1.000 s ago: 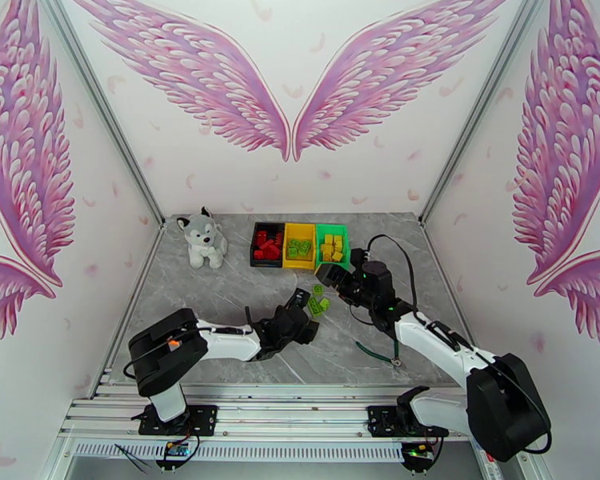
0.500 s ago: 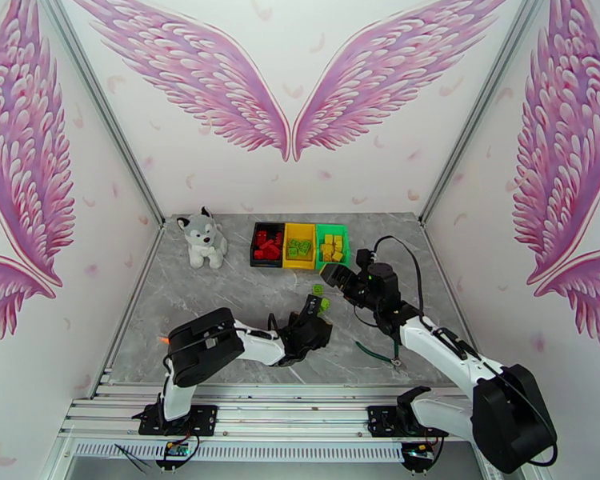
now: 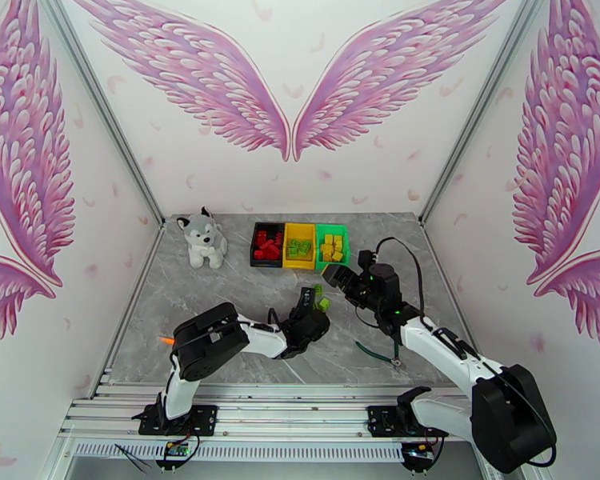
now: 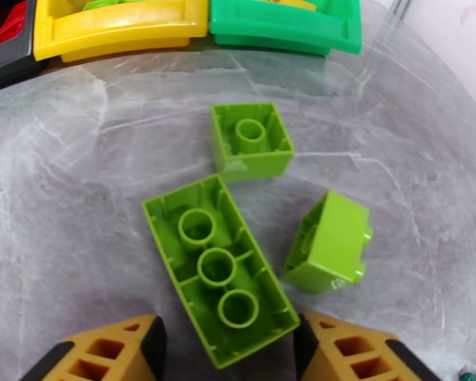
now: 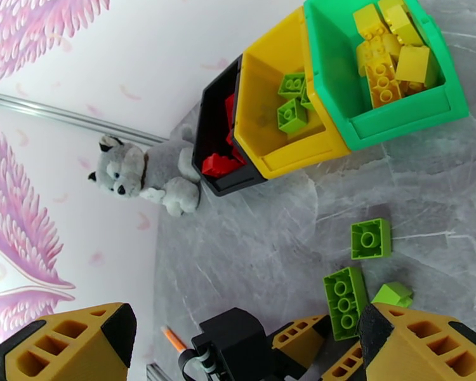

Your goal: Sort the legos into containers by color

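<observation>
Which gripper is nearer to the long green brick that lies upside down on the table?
Left. The left gripper has the long green brick between its open fingers; the right gripper hovers apart, nearer the bins.

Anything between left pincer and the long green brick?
Nothing visible. The long green brick lies underside-up with its near end between the fingers of the open left pincer. Two smaller green bricks sit beyond and beside it, out of the path.

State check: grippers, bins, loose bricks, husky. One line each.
left gripper: open, straddling long brick
right gripper: open, empty
long brick: studs down
square brick: studs down
third brick: on its side
black bin: holds red bricks
yellow bin: holds green bricks
green bin: holds yellow bricks
husky: upright
</observation>
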{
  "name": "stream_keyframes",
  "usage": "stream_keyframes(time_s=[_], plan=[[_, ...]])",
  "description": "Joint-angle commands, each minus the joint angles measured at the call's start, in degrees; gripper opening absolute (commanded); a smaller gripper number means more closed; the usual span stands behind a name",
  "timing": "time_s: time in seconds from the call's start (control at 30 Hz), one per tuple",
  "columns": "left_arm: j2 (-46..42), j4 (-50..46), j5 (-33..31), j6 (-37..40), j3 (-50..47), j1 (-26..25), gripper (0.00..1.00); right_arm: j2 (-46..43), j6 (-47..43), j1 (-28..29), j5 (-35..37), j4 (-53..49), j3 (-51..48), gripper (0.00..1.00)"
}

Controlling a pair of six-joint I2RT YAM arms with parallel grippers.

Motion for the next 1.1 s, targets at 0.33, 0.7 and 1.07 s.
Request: stream_keyframes(time_s=[0.33, 0.7, 1.07], plan=[[-4.7, -3.3, 0.5, 1.9, -6.2, 1.8, 0.35, 3.1, 1.2, -0.4, -1.8, 3.0, -0.4, 0.99], [-14.1, -5.4, 1.7, 6.7, -9.2, 5.2, 0.34, 10.5, 1.6, -0.5, -3.5, 5.7, 1.6, 0.99], [-17.6, -12.9, 8.0, 16.3, 0.9, 13.7, 0.35, 17.1, 2.3, -0.7, -5.8, 7.9, 3.7, 0.99]])
